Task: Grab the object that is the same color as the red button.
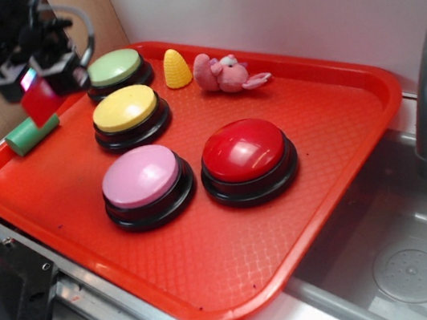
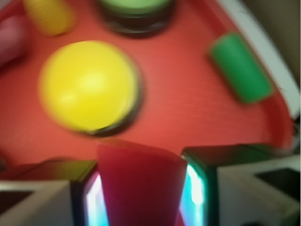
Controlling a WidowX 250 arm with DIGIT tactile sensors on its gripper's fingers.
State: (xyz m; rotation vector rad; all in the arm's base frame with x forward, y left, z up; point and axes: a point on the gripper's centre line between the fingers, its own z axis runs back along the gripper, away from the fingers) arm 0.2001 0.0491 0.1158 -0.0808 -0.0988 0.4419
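Currently we see the gripper [image 1: 38, 89] raised above the rear left corner of the red tray [image 1: 353, 117], its jaws closed on the red wedge block [image 1: 39, 102]. In the wrist view, the block [image 2: 141, 183] sits squeezed between the two pads [image 2: 200, 188], which glow cyan along their inner faces; the block is clear of the tray surface.

We note the red button [image 1: 245, 151] standing on its black base near the tray's middle, well apart from the gripper. Just to its left sits the pink button [image 1: 142, 178]. The yellow button [image 1: 126, 109] lies behind the pink one, and the green button [image 1: 115, 67] behind that, close to the gripper. A green cylinder [image 1: 31, 134] lies on its side at the tray's left rim, below the held block. A yellow cone [image 1: 176, 69] and a pink plush toy [image 1: 224, 74] sit near the back edge. Wrist view is motion-blurred; fine detail we cannot resolve.
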